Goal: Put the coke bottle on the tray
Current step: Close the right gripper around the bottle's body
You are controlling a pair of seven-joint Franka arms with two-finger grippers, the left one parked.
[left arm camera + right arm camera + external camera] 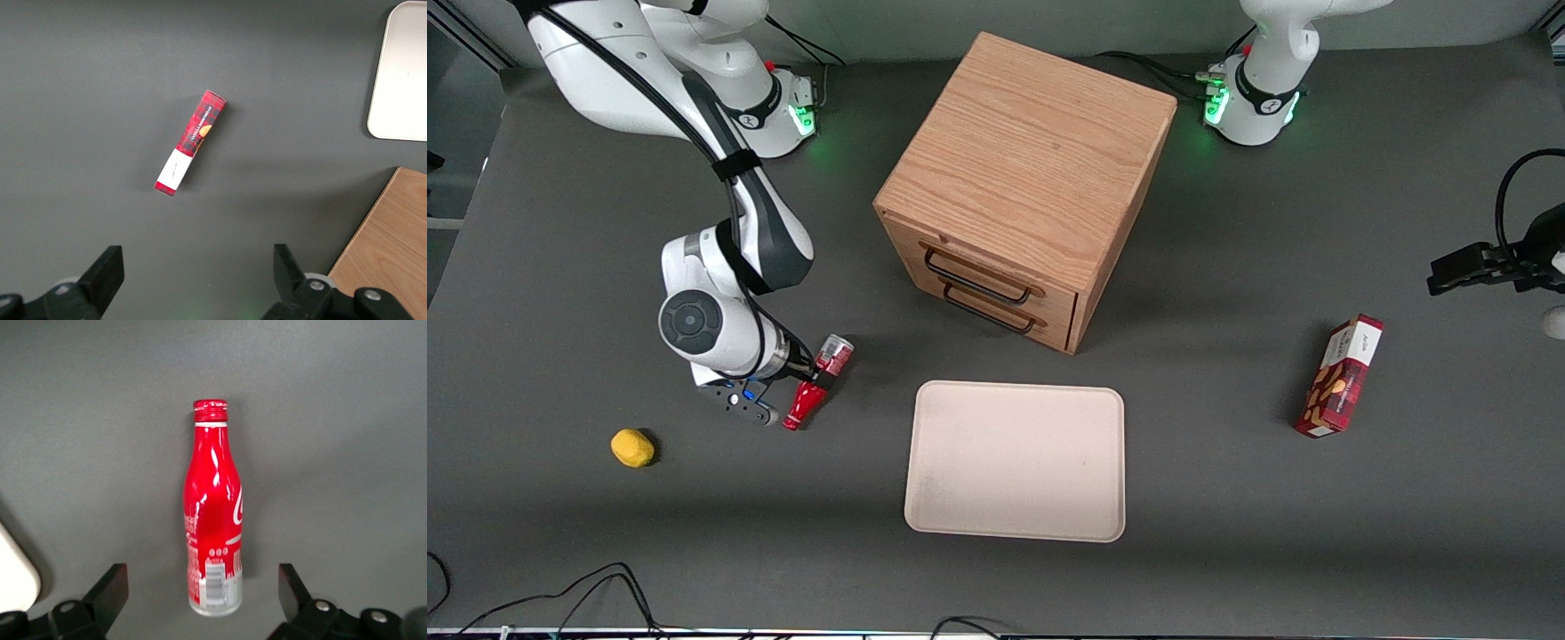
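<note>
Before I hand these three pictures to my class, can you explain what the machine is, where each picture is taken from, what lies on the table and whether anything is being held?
The machine is a robot arm ending in a two-finger claw. The front view looks down on a dark table from the front. The other two come from cameras on the arms' wrists, looking past the fingers.

On the table stand a wooden two-drawer box and, nearer the camera, a flat beige tray with nothing on it. A small red coke bottle lies on its side beside the tray, toward the working arm's end. A yellow lump lies farther out that way. A red snack box lies toward the parked arm's end.

Nothing is held. The claw is above the bottle, its open fingers over the silvery base, apart from it.
</note>
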